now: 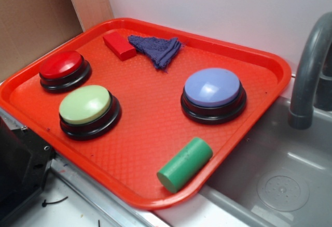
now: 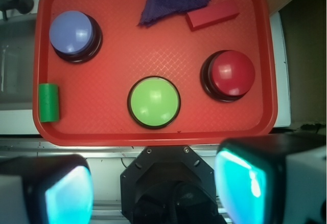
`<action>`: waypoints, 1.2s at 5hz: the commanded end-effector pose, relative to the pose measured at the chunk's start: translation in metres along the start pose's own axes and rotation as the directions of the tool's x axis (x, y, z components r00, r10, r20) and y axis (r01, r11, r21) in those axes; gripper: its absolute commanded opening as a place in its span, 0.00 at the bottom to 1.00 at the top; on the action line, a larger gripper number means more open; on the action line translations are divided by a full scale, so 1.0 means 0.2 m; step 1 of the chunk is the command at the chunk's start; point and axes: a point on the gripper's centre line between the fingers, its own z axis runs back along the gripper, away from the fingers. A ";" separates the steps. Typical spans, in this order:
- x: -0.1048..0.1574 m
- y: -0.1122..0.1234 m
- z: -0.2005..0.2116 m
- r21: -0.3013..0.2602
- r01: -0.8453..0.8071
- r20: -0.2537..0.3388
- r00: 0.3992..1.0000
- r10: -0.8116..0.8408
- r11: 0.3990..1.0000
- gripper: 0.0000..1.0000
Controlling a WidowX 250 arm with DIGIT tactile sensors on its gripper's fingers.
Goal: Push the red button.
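Observation:
The red button point(image 1: 61, 65) is a glossy red dome on a black base at the far left of the red tray point(image 1: 259, 102). In the wrist view the red button point(image 2: 232, 72) sits right of centre on the tray point(image 2: 153, 137). My gripper point(image 2: 153, 191) is high above the tray's near edge, well short of the button. Its jaws stand wide apart with nothing between them. The teal pads point(image 2: 240, 180) show at the bottom of the wrist view. The gripper itself does not show in the exterior view.
On the tray are a pale green button point(image 1: 85, 105), a blue button point(image 1: 212, 88), a green cylinder point(image 1: 184, 164), a small red block point(image 1: 119, 45) and a purple cloth point(image 1: 158, 50). A grey sink point(image 1: 280, 175) with a faucet point(image 1: 308, 76) lies to the right. The robot base point(image 1: 21, 167) stands at the left front.

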 end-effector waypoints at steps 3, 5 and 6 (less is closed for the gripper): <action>0.25 0.42 -0.30 0.016 -0.230 -0.001 0.973 0.230 0.973 1.00; 0.34 0.65 -0.62 0.060 -0.208 -0.028 0.977 0.210 0.976 1.00; 0.32 0.68 -0.78 0.089 -0.173 -0.059 0.982 0.178 0.981 1.00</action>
